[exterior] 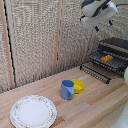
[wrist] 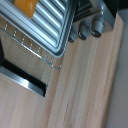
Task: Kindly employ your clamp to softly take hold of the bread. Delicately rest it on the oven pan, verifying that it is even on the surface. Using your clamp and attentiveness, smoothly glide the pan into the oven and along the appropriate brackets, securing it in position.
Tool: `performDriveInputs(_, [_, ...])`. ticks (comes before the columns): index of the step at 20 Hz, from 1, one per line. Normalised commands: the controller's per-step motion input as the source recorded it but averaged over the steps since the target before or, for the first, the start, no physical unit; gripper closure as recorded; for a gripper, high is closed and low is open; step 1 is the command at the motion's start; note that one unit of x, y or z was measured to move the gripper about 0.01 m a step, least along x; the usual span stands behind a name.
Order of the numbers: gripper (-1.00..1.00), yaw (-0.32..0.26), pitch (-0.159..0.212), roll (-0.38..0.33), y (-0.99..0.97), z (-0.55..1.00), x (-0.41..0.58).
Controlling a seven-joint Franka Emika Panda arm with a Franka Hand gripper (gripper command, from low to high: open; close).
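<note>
Both views are low in resolution and soft. The exterior view is evenly and brightly lit; the clamp (exterior: 100, 22) is blurred, its white body nearly washed out. Below and well apart from it, the blue mug (exterior: 67, 89) casts only a faint shadow. The wrist view is blurrier, with pale glare streaking the oven pan (wrist: 47, 25).
</note>
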Motion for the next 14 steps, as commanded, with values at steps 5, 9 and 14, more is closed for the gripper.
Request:
performDriveInputs(5, [-1.00,0.306,0.162,-0.193,0.00,-0.22,-0.016])
performDriveInputs(9, [-1.00,0.272,0.217,-0.204,0.00,-0.19,-0.082])
performDriveInputs(14, [-1.00,0.254,0.229,-0.221,0.00,-0.20,-0.094])
